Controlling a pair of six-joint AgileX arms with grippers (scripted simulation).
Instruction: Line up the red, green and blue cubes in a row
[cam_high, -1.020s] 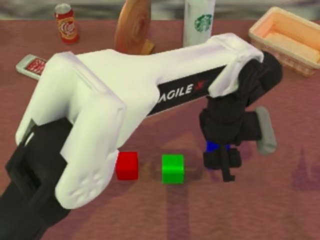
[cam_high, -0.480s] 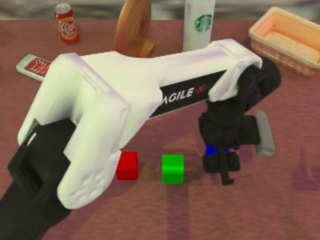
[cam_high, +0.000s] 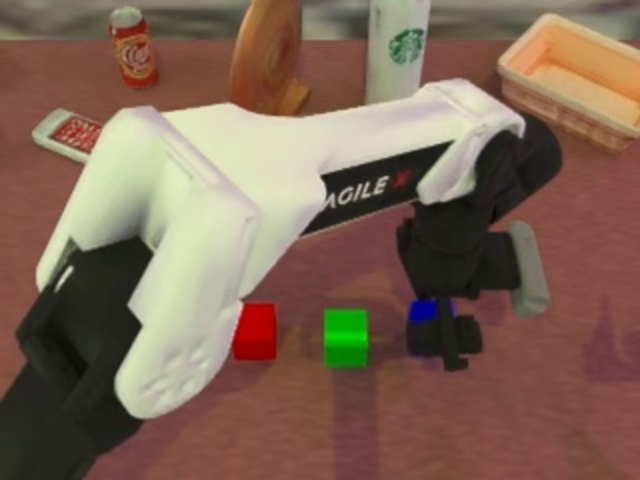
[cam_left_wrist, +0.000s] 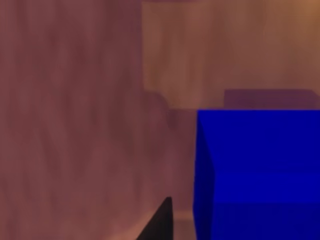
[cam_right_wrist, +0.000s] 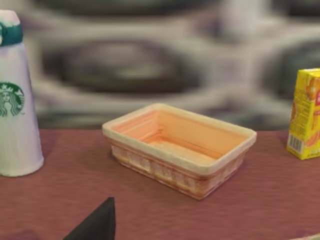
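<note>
The left gripper (cam_high: 441, 335) is low over the table (cam_high: 560, 400), to the right of the green cube (cam_high: 345, 336). The blue cube (cam_high: 424, 310) sits between its fingers, which seem to have let go of it, though the arm hides much. The red cube (cam_high: 254, 331) is farther left, beyond the green one. The three cubes are roughly in one row. The right gripper is not seen from above.
</note>
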